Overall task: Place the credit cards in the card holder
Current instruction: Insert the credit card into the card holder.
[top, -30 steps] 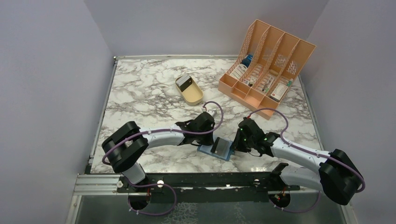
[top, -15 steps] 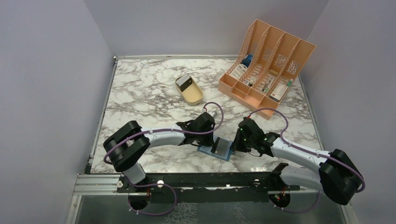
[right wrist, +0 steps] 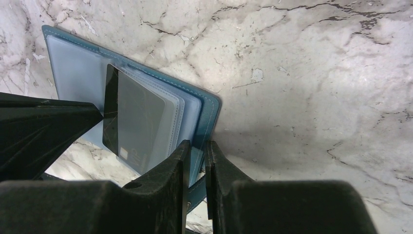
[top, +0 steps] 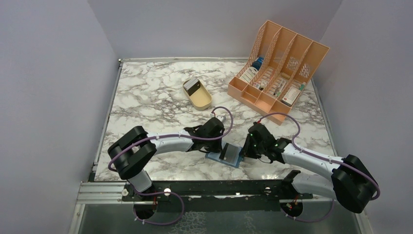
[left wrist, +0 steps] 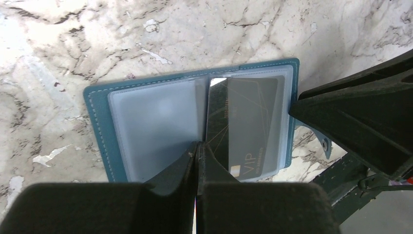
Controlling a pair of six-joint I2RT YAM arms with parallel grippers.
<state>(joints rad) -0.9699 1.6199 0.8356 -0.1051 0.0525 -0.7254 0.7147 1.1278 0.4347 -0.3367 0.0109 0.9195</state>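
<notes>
Teal card holder lies open on the marble desk, right hand clamped on its cover edge, left hand pinched shut on the dark credit card part-way into a pocket

White-grey marble table w/ dark wiggly lines. Left wall, back wall & right wall all plain, pale purple-grey. Black rail along table's near edge. Light is soft & even, shadows faint.
</notes>
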